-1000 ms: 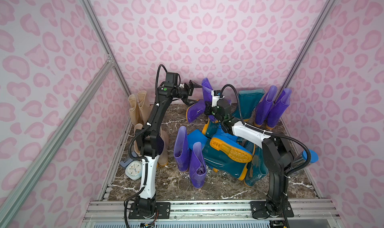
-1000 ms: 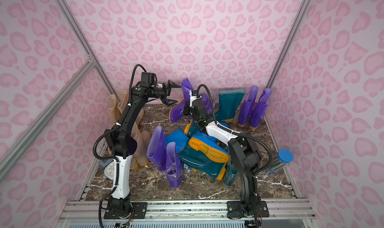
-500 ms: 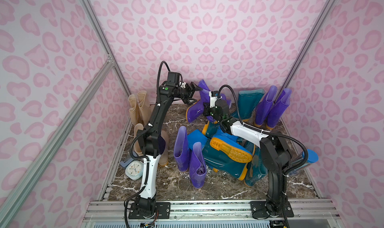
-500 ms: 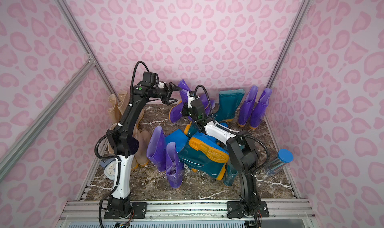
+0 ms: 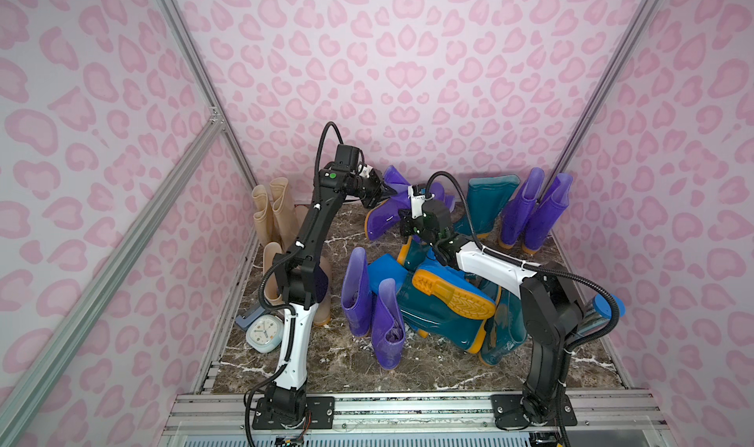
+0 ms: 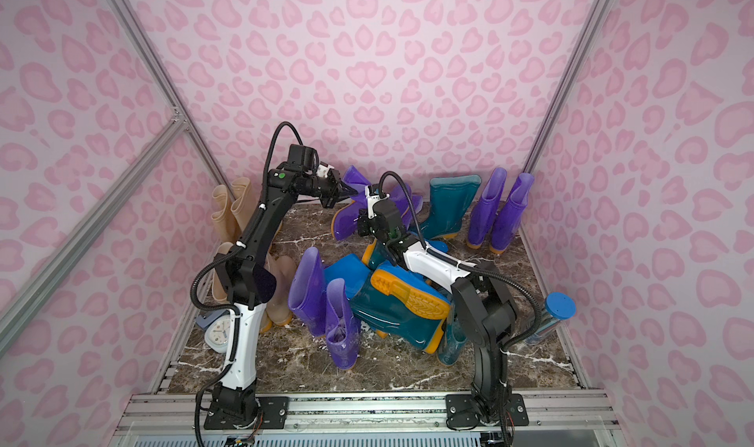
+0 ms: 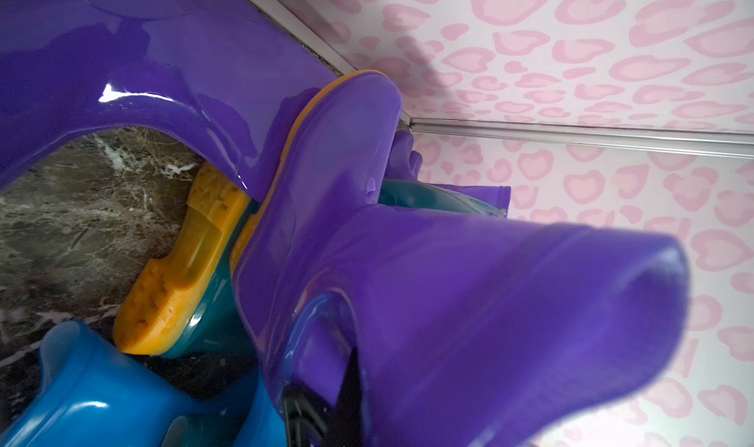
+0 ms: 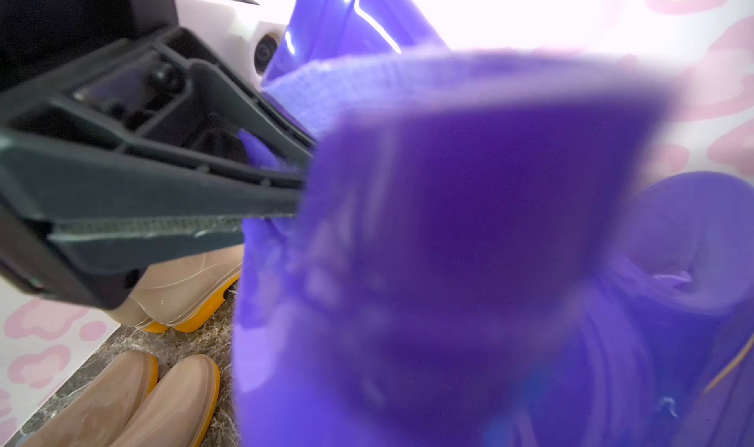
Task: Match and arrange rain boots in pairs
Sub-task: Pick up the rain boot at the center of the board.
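At the back wall, just left of the upright teal boot (image 5: 487, 204) and near it: held purple boot (image 5: 381, 220). Long axis steep, leaning a little: mouth end up, foot end down. Yellow sole rim along the foot in the left wrist view. In the left wrist view, toe aimed away from the camera toward the corner post (image 7: 571, 137), with a strip of teal just past it. Pinched at the shaft rim by the left gripper (image 5: 383, 191), fingers (image 8: 163, 204) set nearly together with only a fold of purple wall between them. Pressed against a second purple boot (image 7: 143, 57), also left of the teal boot. Tight against the held boot's lower part, between it and the teal boot: right gripper (image 5: 402, 222). Its gap small, any hold not to be told, own fingers lost behind blurred purple in the right wrist view.

Right of the teal boot, upright side by side at the wall: two purple boots (image 5: 546, 216). In front of it: a heap of teal and blue boots (image 5: 440, 318), one sole (image 5: 453, 298) turned up. Front-left of it, upright and side by side: two more purple boots (image 5: 355, 298). Far left of it, along the side wall: beige boots (image 5: 281, 208). Farthest from it, at the front left: pale clock (image 5: 264, 334).
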